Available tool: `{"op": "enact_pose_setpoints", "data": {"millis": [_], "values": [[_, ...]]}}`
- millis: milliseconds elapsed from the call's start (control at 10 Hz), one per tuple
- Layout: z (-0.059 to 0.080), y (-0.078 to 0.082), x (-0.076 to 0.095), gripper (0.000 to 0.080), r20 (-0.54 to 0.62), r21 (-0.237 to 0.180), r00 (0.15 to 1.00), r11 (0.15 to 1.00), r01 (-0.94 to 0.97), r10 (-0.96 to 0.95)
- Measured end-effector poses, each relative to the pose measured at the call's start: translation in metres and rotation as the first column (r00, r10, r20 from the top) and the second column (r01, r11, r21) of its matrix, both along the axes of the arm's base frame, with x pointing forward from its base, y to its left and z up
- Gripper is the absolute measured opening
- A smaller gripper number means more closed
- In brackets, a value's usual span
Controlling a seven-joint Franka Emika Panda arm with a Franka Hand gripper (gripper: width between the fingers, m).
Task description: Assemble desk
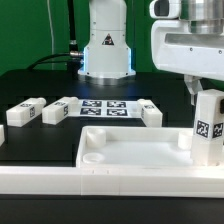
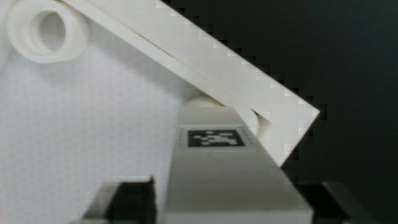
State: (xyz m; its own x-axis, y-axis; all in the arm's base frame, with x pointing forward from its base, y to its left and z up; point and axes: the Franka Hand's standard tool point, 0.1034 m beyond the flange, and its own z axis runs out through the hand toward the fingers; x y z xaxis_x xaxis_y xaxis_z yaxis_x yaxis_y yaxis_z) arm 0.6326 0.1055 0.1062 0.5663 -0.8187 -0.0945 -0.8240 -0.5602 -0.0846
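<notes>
- Straddling the upright leg (image 2: 222, 172), the gripper (image 2: 222, 200) has its fingers (image 2: 125, 203) closed on it, one on each flank. A thin dark gap shows on at least one side, yet they still pinch it.
- The leg's long axis runs straight away from the wrist, in line with the fingers and vertical in the exterior view.
- Its far end meets the tabletop (image 2: 196, 60) at a corner, the one on the exterior view's right; whether it is fully seated there I cannot tell.
- Judged from this, any retreat should go straight up along that axis, since a sideways drift would nudge the leg.
- Three spare legs (image 1: 58, 110) lie beyond the tabletop, well apart from the gripper.
</notes>
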Motion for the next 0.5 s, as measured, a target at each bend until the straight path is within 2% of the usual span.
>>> {"op": "enact_pose_setpoints", "data": {"millis": [100,200,500], "values": [[-0.0004,0.0002,-0.0003,0.0513,0.002,-0.002,0.999,0.999,-0.04,0.04],[-0.0006,0.0011,-0.001,0.0624,0.0,-0.002,0.995,0.995,-0.1,0.1],[0.0002,0.0054,-0.0009,0.0648,-0.002,-0.036,0.912,0.912,-0.409,0.409]]}}
